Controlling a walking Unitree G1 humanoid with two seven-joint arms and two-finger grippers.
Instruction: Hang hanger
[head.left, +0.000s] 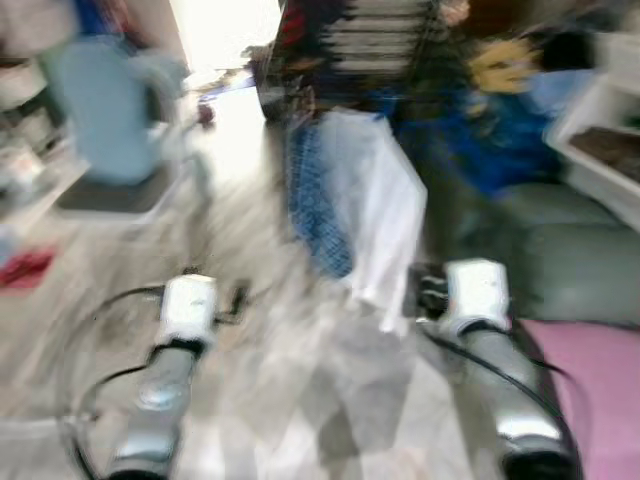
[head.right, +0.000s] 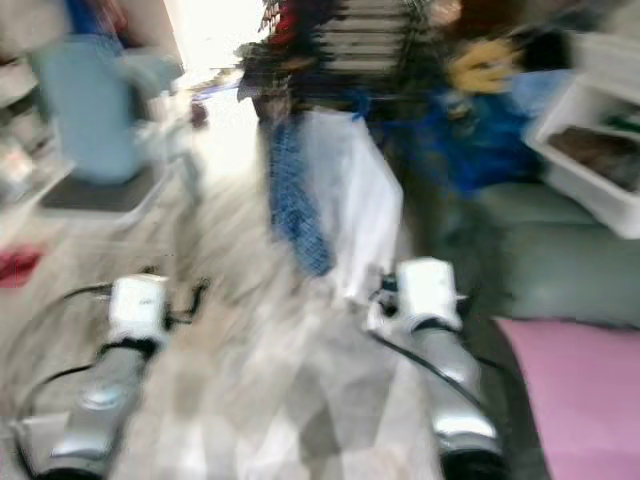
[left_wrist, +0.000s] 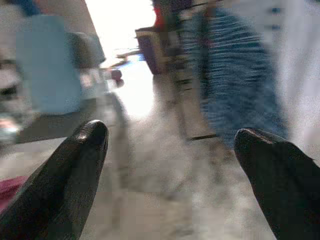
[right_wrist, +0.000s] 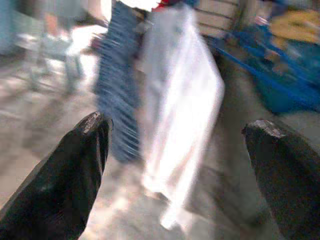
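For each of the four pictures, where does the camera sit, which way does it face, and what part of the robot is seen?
Left eye, right eye: head, forward and down; both silver arms, hanging white garment and blue patterned garment.
Left wrist: along open left hand; floor, blue patterned garment.
Right wrist: along open right hand; white garment straight ahead.
Shared: all four show the two garments, blurred.

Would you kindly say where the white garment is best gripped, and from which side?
Probably at its free lower edge, from the front. The white garment hangs loose beside a blue garment, its hem clear of the floor. The open right pincer already faces it. Blur hides any hanger.
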